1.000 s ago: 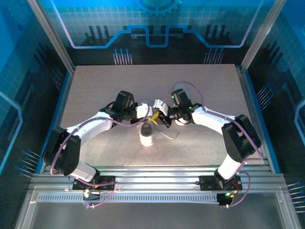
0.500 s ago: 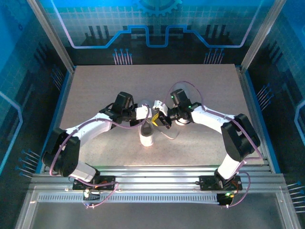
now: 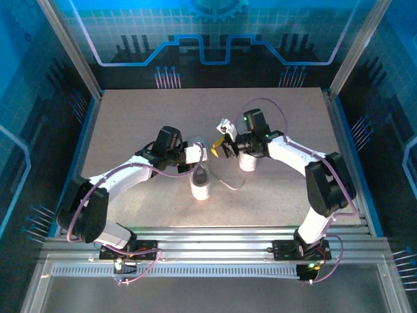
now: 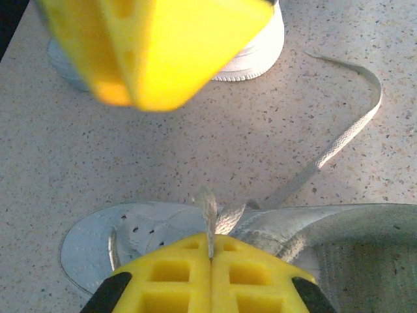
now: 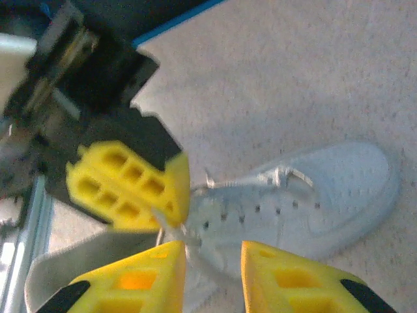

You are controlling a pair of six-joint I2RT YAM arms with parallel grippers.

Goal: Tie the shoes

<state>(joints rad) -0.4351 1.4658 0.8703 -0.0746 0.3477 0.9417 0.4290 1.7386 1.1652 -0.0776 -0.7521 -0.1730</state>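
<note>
Shoes of soft white stuff sit near the middle of the speckled tabletop. The front shoe has a round toe with tiny holes poked in it and a smooth white sole. The back shoe lies partly under the right arm, so you can see just a bit of it.

The left tool has yellow pads with square holes, like blocks. The pads are pressed tight together, and they pinch a thin white lace that comes up from the front shoe. Another lace end, flat like a ribbon, lies bent on the tabletop beside the shoe.

The right tool has the same yellow pads, and they stand apart with a gap between them. A bit of lace runs by that gap, but the pads are not squeezing it. The right tool hangs just beside the left one, above the front shoe.

In the left wrist view, a big blurry yellow pad covers part of the back shoe. In the right wrist view, the heel of the front shoe is cut off at the edge.
</note>
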